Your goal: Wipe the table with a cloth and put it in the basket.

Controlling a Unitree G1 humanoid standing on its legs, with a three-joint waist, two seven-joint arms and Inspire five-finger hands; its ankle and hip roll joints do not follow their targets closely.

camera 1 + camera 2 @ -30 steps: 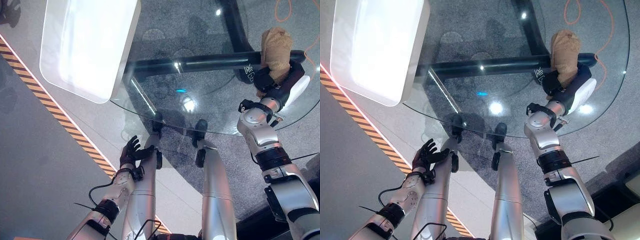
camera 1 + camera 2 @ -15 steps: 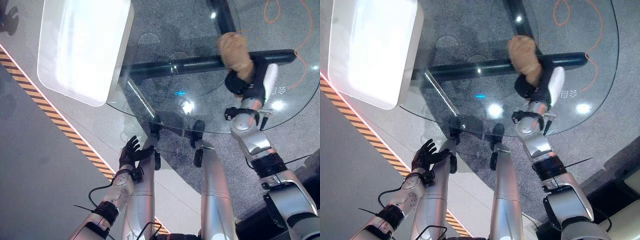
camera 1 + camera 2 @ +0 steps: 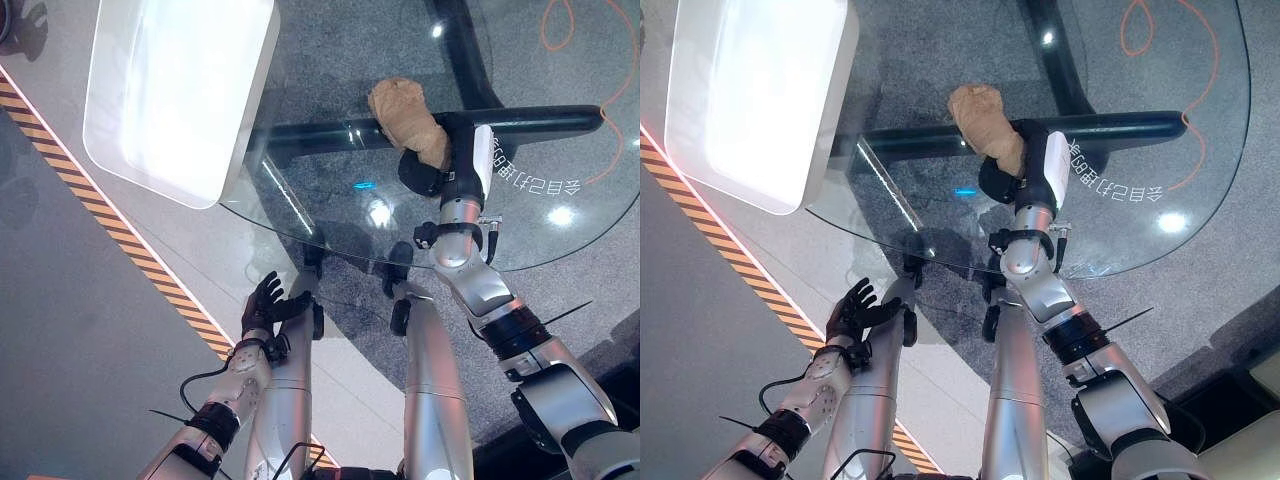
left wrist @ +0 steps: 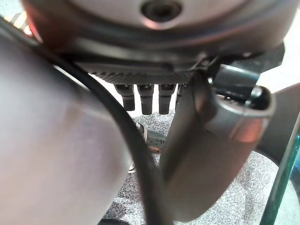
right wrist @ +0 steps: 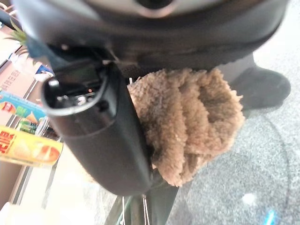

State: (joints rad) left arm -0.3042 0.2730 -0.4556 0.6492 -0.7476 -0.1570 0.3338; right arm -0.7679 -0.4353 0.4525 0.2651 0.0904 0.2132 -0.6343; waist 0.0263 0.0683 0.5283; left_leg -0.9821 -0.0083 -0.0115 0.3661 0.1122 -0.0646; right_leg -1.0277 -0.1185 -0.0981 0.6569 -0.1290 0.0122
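Two head views look steeply down from above, side by side. Both share the glass table (image 3: 560, 240), the cloth (image 3: 408, 110), the right hand (image 3: 428, 172) and the left hand (image 3: 262, 306) low beside the table edge. Right wrist view sits very close behind its hand, facing the cloth (image 5: 187, 126) it holds. Left wrist view looks along its own fingers (image 4: 145, 97) toward the floor, table edge at one side.
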